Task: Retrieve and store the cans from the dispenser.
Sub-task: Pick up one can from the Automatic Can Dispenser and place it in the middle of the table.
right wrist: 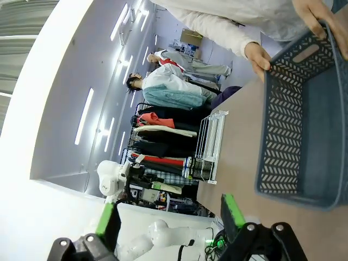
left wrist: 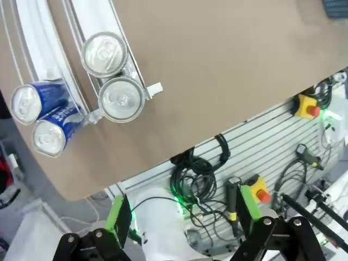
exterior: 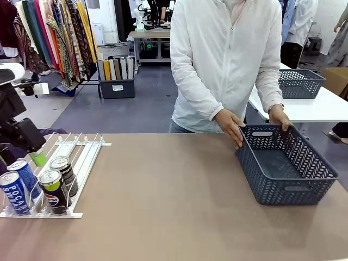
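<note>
1. Hovering my left gripper [left wrist: 184, 215] over the left side of the table [exterior: 174, 196], I am holding its jaws spread wide, with nothing between them.
2. I am looking down on the dispenser [exterior: 81, 153], where all four cans are standing upright at its near end: the two blue cans [exterior: 15, 191] on the left, the two black cans [exterior: 54, 191] just beside them on the right.
3. I am judging the first pick to be the step in hand. No can is sitting centred between my pads yet, so I am planning to line up on one can, come straight down clear of its neighbour and the rails, grip below the silver top, and lift vertically.
4. I am planning an upright carry across the bare middle.
5. I am noting the basket [exterior: 291, 187] at the right, empty, with the person's hands [exterior: 231, 126] gripping its far rim; any drop should land well away from them.
6. I am holding my right gripper [right wrist: 169, 217] wide and empty too, facing that basket.
</note>
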Controlling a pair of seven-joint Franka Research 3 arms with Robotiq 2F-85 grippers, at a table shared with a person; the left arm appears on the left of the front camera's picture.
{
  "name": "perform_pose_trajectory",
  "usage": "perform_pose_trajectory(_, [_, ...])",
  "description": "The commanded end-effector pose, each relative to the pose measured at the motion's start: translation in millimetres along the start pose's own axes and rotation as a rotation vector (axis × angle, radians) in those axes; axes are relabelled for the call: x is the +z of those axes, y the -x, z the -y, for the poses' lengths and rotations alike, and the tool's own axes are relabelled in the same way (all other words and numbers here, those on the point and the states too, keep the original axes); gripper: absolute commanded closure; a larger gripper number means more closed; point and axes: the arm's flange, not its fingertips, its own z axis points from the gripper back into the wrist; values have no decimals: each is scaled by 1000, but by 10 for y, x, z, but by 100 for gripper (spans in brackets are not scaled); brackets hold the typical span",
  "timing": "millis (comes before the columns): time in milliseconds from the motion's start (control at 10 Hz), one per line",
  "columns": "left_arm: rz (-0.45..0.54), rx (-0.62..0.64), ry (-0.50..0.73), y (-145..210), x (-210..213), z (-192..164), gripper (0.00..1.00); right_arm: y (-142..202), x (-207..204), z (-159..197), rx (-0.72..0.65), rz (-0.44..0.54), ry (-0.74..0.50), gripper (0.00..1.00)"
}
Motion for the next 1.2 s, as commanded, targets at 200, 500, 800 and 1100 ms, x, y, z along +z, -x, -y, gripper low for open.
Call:
perform_pose_trajectory(200, [28,23,13,103,126,-91,0,21,21,-31,7,-16,4,0])
perform_pose_trajectory(500, [76,92,-102,-84,-237,-129,0,21,21,-31,7,-16,4,0])
perform_pose_trajectory(800, [57,138,-141,-142,-597,-221,0,21,21,-31,7,-16,4,0])
perform_pose_trajectory(1100, [73,159,-153,-237,-916,-260,0,21,21,-31,7,-16,4,0])
